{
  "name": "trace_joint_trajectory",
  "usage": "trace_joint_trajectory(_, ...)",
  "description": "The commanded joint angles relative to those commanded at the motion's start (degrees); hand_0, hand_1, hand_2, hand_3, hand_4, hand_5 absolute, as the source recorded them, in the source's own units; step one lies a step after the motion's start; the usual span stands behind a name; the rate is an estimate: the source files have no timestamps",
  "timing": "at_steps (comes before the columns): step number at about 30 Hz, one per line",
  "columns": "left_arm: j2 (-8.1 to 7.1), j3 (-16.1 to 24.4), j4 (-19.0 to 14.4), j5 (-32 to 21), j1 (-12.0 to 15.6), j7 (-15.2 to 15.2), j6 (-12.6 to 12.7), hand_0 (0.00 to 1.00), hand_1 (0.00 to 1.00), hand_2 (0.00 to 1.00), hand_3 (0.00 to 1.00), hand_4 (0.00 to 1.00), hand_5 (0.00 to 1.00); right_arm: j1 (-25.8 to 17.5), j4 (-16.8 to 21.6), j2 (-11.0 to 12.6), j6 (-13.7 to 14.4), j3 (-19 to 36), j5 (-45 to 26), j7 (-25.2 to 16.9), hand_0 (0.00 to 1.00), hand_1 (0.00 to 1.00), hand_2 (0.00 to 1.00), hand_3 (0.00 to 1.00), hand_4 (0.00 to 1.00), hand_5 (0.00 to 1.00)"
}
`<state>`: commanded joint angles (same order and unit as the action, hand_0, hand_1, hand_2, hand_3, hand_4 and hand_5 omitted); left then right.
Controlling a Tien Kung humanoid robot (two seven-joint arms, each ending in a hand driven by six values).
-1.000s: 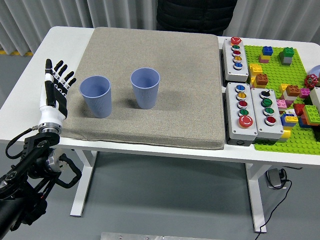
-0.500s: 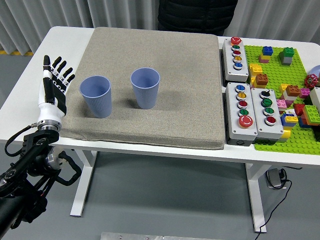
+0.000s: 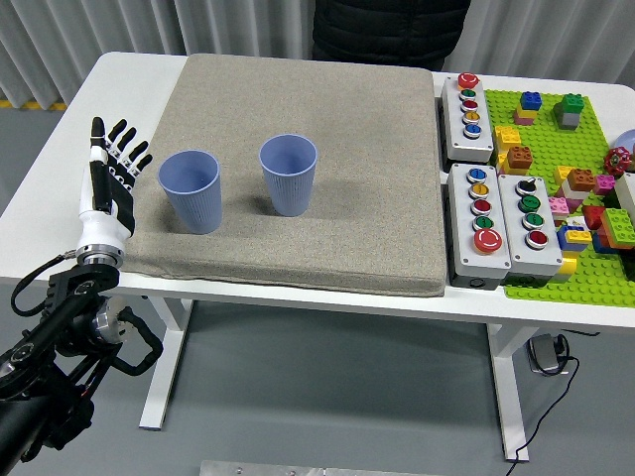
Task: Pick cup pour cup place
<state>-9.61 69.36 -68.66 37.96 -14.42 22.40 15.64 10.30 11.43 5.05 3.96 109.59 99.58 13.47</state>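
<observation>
On the grey mat (image 3: 377, 129), two upright blue cups (image 3: 191, 190) (image 3: 289, 175), contents hidden, left hand (image 3: 109, 178) wide beside them.

The left hand (image 3: 107, 183) is black-and-white, on a cabled black arm (image 3: 55, 357).

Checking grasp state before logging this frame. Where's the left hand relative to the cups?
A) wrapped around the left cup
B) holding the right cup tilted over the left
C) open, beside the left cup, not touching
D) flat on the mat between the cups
C: the left hand stands with fingers spread at the mat's left edge, a gap away from the left cup; both it and the right cup stand upright.
</observation>
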Motion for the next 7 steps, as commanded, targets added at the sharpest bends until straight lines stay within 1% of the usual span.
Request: trace_joint_trajectory(7, 0.17, -0.1, -0.6, 0.4, 1.0, -0.1, 0.1, 0.78, 0.816, 0.893, 0.864, 0.884, 0.998, -0.6, 0.1, -0.1, -0.3, 0.2, 1.0, 0.3, 0.702, 0.679, 0.612, 0.601, 0.016, 0.389)
